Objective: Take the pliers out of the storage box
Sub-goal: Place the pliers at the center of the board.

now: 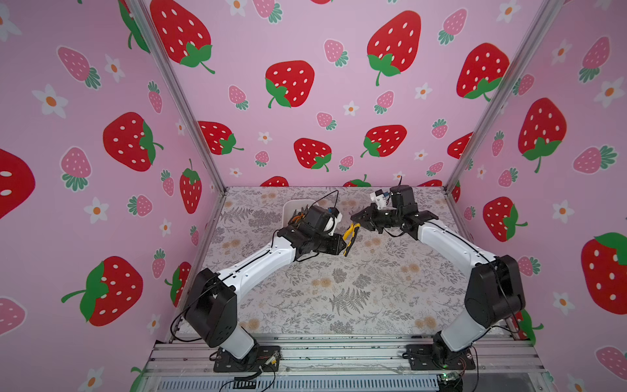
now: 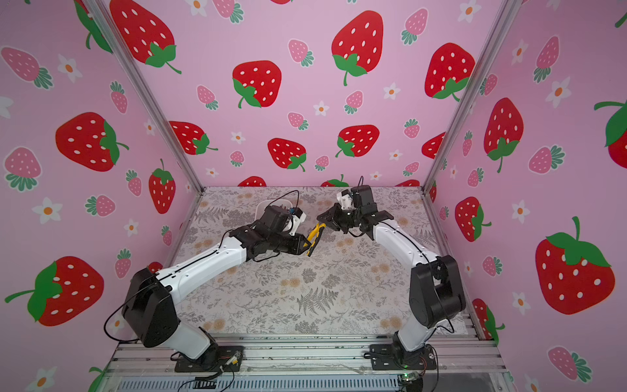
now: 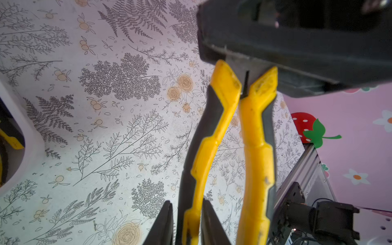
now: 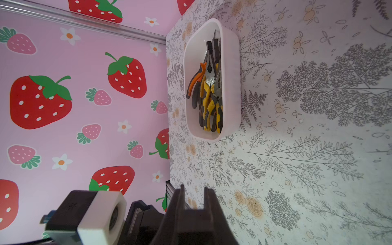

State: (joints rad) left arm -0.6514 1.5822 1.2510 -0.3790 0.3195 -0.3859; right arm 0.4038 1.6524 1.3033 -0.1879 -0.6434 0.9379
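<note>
My right claw (image 4: 194, 187) pinches the yellow-and-black pliers (image 3: 254, 148); left claw (image 3: 186, 201) straddles one handle, grip unclear. Floral tabletop (image 1: 356, 298) lies open near; rounded white box (image 4: 233, 74) far-left.

The table (image 1: 339, 288) is wearing a pale print of grey ferns and tan flowers, and the white storage box (image 4: 233, 84) is sitting on it toward the far left (probably flat, it's half hidden in both top views).

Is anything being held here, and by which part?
The yellow-handled pliers, in midair. The right claw is shut on their metal head end; the left claw straddles one handle near its tip, firm grip unclear.
</note>
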